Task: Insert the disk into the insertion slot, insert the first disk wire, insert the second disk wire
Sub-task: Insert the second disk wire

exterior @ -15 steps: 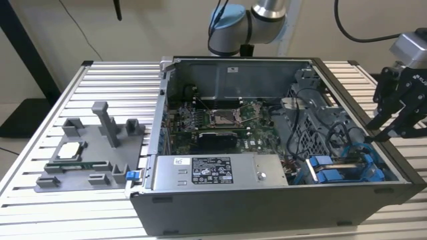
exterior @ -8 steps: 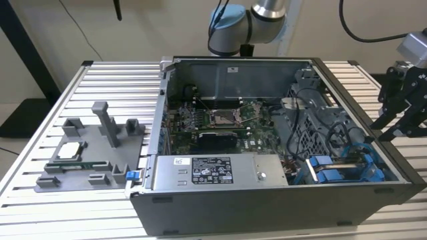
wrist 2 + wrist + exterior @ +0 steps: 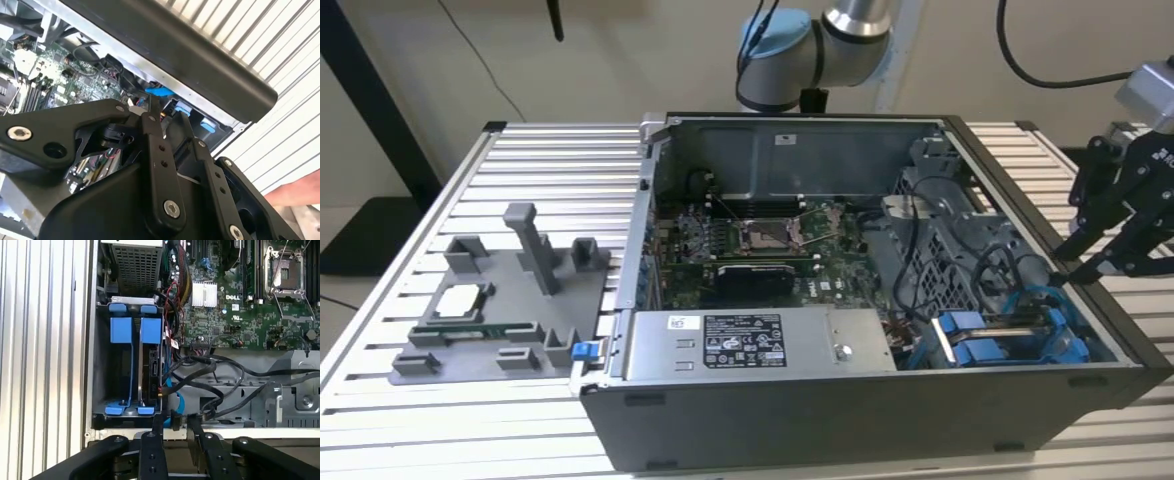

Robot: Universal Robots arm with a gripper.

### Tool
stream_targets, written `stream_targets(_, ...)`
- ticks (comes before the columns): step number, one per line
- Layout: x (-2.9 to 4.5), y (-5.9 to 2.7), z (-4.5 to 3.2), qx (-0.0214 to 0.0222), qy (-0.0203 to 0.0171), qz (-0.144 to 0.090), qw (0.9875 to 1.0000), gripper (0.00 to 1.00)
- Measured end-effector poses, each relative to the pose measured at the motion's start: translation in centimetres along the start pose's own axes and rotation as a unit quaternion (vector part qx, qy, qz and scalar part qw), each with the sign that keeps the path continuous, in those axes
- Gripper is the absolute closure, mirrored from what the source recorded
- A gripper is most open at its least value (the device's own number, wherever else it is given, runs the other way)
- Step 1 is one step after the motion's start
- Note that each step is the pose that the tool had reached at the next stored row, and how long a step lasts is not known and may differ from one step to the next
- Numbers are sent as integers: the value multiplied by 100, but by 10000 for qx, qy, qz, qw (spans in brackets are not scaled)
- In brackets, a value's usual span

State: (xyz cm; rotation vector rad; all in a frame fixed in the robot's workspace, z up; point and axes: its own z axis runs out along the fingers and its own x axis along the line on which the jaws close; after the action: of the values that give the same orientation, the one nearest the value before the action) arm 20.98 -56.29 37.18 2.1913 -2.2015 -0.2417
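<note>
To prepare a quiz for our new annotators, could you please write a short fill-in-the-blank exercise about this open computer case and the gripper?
1. The plastic tabs on the narrow grey metal drive bay are ___.
2. The black gripper hangs at the exterior view's ___ edge.
3. The grey metal box with a black-and-white sticker sits ___ the open dark computer case.
Missing words: blue; right; inside.

Pincer [image 3: 167,107] above case edge [image 3: 200,55], beside probably the insertion slot [image 3: 208,125].
</note>
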Motion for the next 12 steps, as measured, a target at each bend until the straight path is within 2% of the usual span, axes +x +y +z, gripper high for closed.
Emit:
stream_targets(2,2,-6,16,-44,2,5,10000,0)
stream_targets(4,4,-18,37,-66,3,7,10000,0)
stream_targets(7,6,-56,63,-74,4,8,10000,0)
stream_targets(12,5,-67,108,-78,5,24,10000,0)
